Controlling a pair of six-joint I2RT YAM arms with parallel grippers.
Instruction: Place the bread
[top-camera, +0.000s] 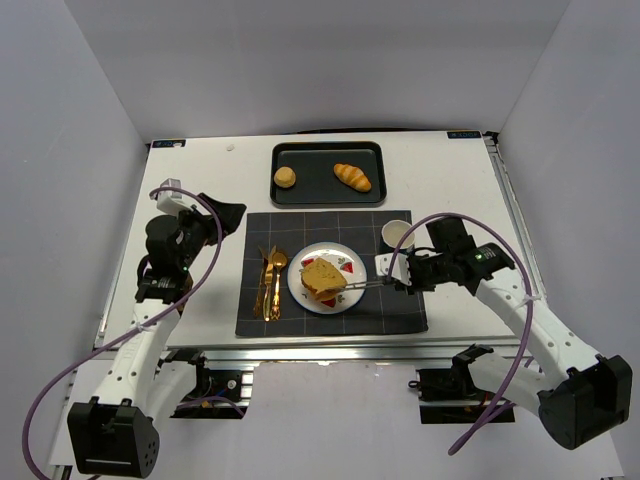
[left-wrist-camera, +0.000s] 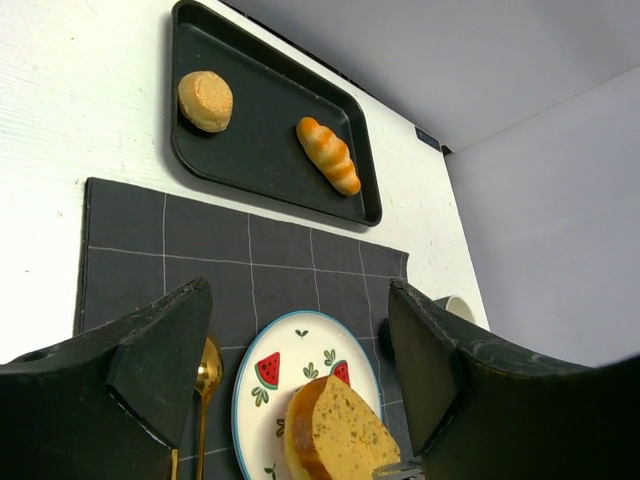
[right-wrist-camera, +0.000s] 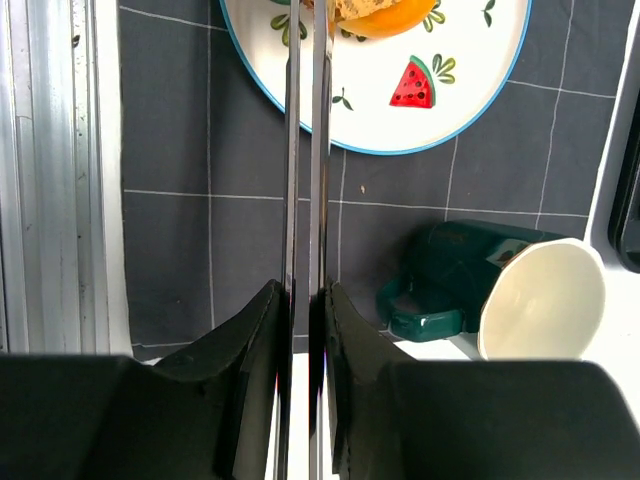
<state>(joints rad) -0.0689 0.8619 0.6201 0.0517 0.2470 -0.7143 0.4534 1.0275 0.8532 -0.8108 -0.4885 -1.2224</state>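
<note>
Bread slice (top-camera: 322, 277) is lying on the watermelon-patterned plate (top-camera: 330, 305) in the middle of the dark checked placemat (top-camera: 300, 225), below centre in the top view. The right arm is reaching in from the lower right, elbow bent. The right gripper (top-camera: 400, 272) is pointing left, its jaws pressing together on the handles of metal tongs (top-camera: 370, 285). The tong blades are running almost parallel toward the bread, with a thin gap between them. The left arm is standing folded at the left of the frame. The left gripper (top-camera: 215, 215) is hanging over the placemat's upper left corner, its jaws spread wide and holding nothing.

In the right wrist view the top edge is cutting off the tong tips, so whether they are pinching the bread cannot be told. The bottom of the left wrist view is cropping the slice.

A mug (top-camera: 398, 234) is sitting just above the right gripper, near it. Gold cutlery (top-camera: 270, 285) is lying just left of the plate. A black tray (top-camera: 328, 175) with a croissant (top-camera: 352, 177) and a round bun (top-camera: 285, 177) is sitting above the placemat. White table (top-camera: 460, 200) is showing on both sides of the placemat.
</note>
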